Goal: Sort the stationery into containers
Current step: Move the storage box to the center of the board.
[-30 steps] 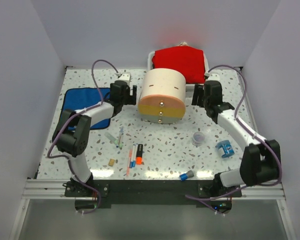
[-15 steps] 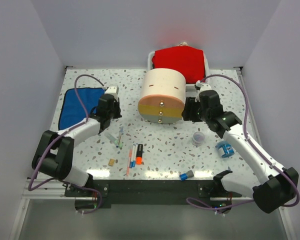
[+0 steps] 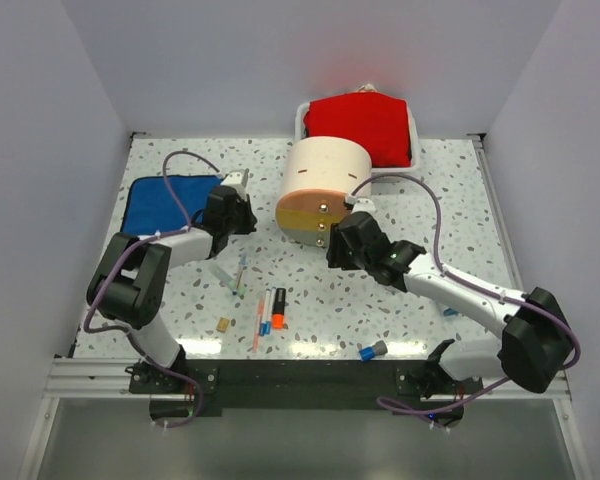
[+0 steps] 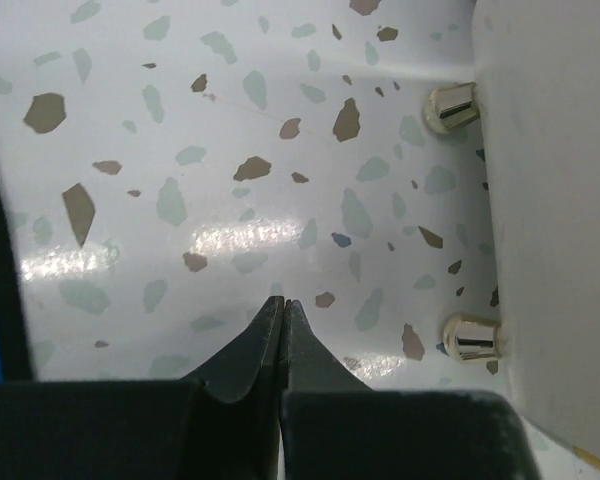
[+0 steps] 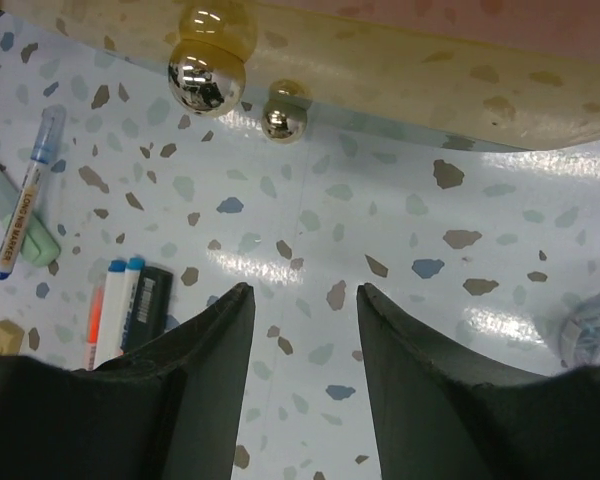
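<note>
Both arms at the drawers, nothing sorted yet

Our right gripper [image 5: 300,295] hangs with jaws apart and empty at six o'clock of the drawer unit [image 3: 325,185], facing its gold knobs [image 5: 207,75] (we judge, to pull a drawer open). Our left gripper [image 4: 283,305], pinched together on nothing, sits at nine o'clock. The pens [image 3: 268,310] and eraser [image 3: 223,324] lie on the table [image 3: 450,170] at seven o'clock.

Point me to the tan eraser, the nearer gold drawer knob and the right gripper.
tan eraser [image 3: 223,324], top view, middle of the block.
nearer gold knob [image 5: 207,80], right wrist view, on its shiny ball.
right gripper [image 5: 303,295], right wrist view, midway between its fingertips.
</note>
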